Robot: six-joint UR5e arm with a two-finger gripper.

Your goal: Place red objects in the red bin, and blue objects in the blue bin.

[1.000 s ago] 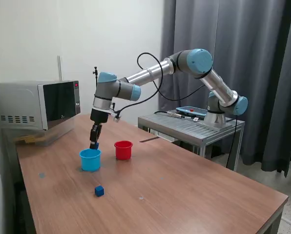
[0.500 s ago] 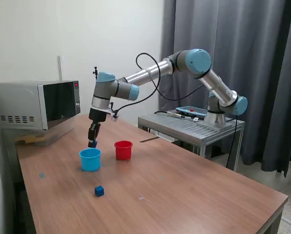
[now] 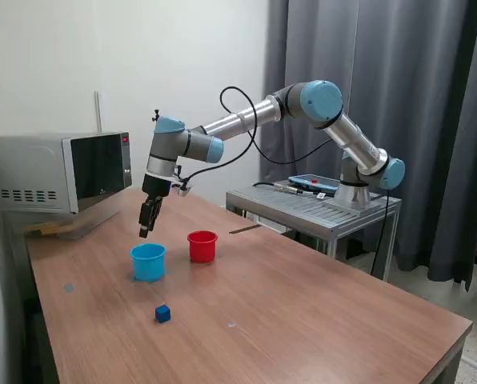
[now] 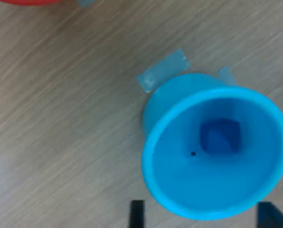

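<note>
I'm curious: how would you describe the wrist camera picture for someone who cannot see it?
A light blue cup seen from above stands on a wooden table, with a dark blue cube lying inside it. Two dark fingers of the robot's gripper poke in at the picture's edge.

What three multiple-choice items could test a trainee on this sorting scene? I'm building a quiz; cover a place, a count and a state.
1. Where is the loose blue cube?
A. On the table
B. In the red cup
C. On the microwave

2. How many cubes lie in the light blue cup?
A. None
B. One
C. Three

3. The claw is:
A. Gripping the red cup
B. Resting on the table
C. Empty above the light blue cup

Key: 1 A, it sits on the wood in front of the cups; 2 B, the wrist view shows a single cube; 3 C, nothing between its fingers.
</note>
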